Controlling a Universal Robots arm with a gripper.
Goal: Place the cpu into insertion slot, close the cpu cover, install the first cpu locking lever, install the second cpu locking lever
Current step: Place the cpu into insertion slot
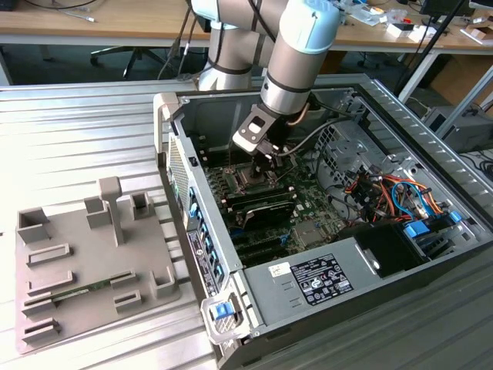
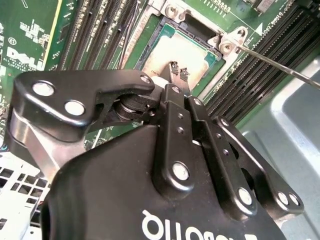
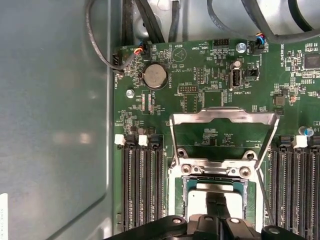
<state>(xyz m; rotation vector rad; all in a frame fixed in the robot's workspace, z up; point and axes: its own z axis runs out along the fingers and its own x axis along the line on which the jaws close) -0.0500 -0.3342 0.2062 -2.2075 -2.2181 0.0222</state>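
Presently: cpu (image 2: 190, 50) seated flat in socket (image 3: 215, 180), silver top up. Directly over socket, gripper (image 2: 178, 71) has fingertips drawn almost together at centre of cpu top; nothing clamped between them; contact with cpu not determinable. Hinged at socket edge, cover (image 3: 225, 115) swung open, board visible through its window. Thin lever (image 2: 280, 66) runs outward from socket corner. Memory slots (image 3: 142, 190) flank socket both sides. Exterior view: arm (image 1: 296, 62) reaches down into open case (image 1: 223, 116) above socket.

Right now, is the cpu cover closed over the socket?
No: in the first wrist view the cpu cover lies swung open, board showing through its window.
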